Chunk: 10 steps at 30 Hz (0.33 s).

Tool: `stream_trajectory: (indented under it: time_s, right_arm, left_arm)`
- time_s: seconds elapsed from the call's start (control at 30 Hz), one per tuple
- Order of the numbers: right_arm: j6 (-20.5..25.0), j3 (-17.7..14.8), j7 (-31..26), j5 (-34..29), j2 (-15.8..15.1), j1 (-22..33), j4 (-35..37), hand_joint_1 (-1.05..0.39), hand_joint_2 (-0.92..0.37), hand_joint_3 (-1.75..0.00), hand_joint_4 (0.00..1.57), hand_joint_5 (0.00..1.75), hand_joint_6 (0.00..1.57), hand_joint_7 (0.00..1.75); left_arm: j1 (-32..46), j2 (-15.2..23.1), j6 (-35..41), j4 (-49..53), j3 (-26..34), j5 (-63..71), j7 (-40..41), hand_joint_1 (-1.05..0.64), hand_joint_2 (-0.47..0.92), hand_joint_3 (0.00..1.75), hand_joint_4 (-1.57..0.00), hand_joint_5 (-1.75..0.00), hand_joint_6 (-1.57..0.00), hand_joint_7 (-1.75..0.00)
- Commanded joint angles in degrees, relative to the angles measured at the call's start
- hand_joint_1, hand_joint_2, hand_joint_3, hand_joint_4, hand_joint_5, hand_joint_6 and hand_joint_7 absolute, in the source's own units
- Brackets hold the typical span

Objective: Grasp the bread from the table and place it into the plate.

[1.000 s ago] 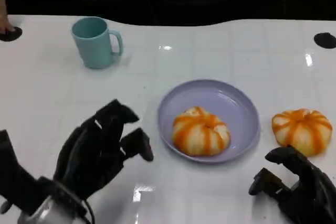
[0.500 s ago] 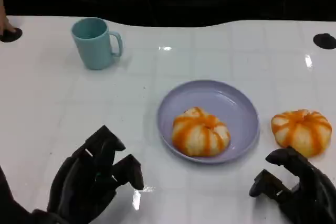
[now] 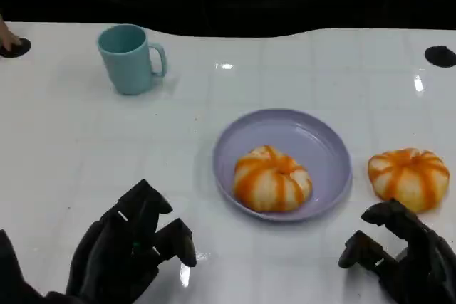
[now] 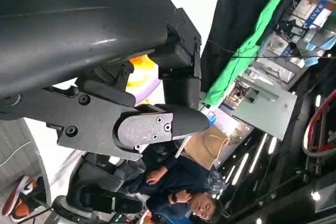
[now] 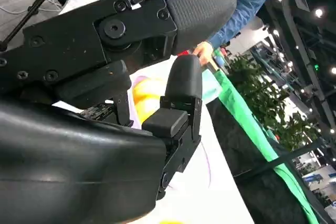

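Two orange-striped round bread buns in my head view: one (image 3: 272, 179) inside the lilac round plate (image 3: 328, 149), one (image 3: 408, 178) on the white desk (image 3: 64, 140) beside it. My left robot hand (image 3: 132, 250) hovers above the desk, nearly closed; right robot hand (image 3: 402, 254) waits released near the outer bun. Wrist views show both hands holding nothing.
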Motion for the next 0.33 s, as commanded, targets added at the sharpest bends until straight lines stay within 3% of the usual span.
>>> stream_trajectory:
  time_s: [0.03, 0.33]
  right_arm:
    - [-0.1, -0.6, -0.2, 0.7, -0.6, 0.3, -0.2, -0.51, -0.92, -0.10, 0.69, 1.49, 0.67, 1.10]
    - [-1.4, -0.8, 0.3, 0.4, -0.7, -0.2, 1.0, -0.51, -0.92, -0.11, 0.68, 1.51, 0.65, 1.12]
  left_arm:
    - [-0.1, 0.8, 0.7, 0.2, 0.1, -0.5, -0.6, -0.54, 0.92, 0.38, -0.79, -1.75, -0.51, -1.75]
    - [-0.6, 0.6, 1.2, 0.5, 0.1, -0.4, 0.1, -0.53, 0.92, 0.35, -0.79, -1.75, -0.51, -1.75]
